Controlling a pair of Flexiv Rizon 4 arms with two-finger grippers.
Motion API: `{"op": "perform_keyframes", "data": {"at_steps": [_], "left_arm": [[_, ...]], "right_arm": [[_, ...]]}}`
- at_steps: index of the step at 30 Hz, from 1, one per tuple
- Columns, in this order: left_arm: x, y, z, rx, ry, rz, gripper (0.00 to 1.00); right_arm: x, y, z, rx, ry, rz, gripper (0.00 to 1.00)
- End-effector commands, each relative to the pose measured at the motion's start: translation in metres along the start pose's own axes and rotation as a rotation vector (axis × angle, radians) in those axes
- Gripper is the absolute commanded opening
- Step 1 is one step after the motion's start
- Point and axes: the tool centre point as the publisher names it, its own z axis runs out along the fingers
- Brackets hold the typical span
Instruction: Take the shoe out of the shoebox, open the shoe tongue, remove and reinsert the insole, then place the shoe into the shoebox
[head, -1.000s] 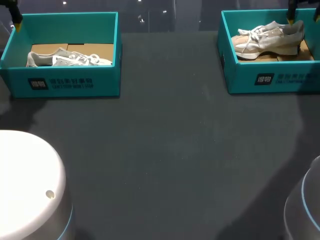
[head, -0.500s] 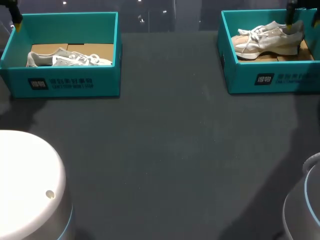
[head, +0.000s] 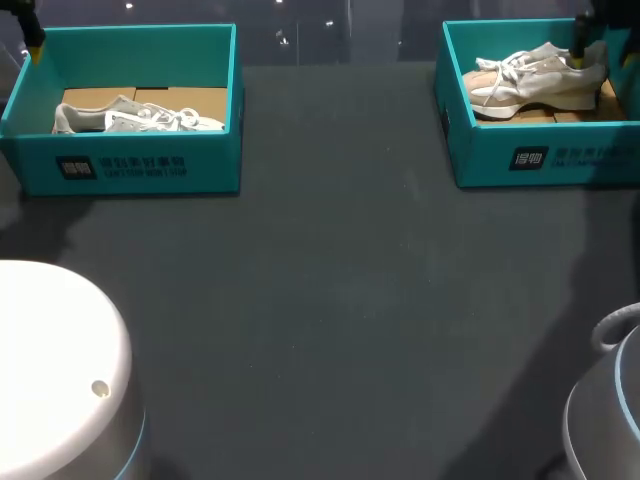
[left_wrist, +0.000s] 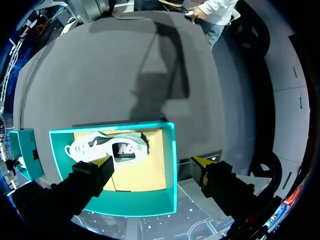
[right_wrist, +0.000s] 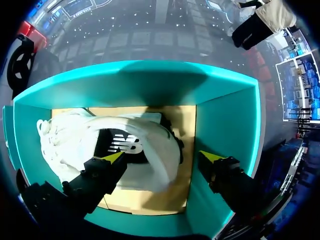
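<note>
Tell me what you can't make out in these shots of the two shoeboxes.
- Insoles: hidden inside the left shoe and right shoe, all views.
- Right shoe's side: right wrist view, partly behind the right gripper.
- Left gripper: head view, mostly cut off by the top edge.

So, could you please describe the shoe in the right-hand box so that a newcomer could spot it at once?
On the dark table, two teal shoeboxes stand at the far corners; take the right shoebox. The shoe inside is cream-beige with white laces, unlike the white shoe lying in the left shoebox.
</note>
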Motion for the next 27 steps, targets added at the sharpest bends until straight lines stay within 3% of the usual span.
{"op": "perform_keyframes", "data": {"at_steps": [1, 12, 19, 24, 27], "left_arm": [[0.0, -0.001, 0.0, -0.001, 0.002, 0.001, 1.0], [0.0, -0.001, 0.0, -0.001, 0.002, 0.001, 1.0], [0.0, -0.001, 0.0, -0.001, 0.002, 0.001, 1.0], [0.0, -0.001, 0.0, -0.001, 0.002, 0.001, 1.0], [0.0, -0.001, 0.0, -0.001, 0.002, 0.001, 1.0]], "right_arm": [[-0.003, 0.012, 0.01, 0.056, 0.014, 0.007, 0.86], [-0.004, 0.01, 0.022, 0.095, 0.039, 0.043, 0.76], [-0.004, 0.011, 0.028, 0.119, 0.051, 0.062, 0.58], [-0.003, 0.009, 0.028, 0.123, 0.053, 0.068, 0.57], [-0.001, 0.008, 0.029, 0.125, 0.054, 0.071, 0.5]]}}
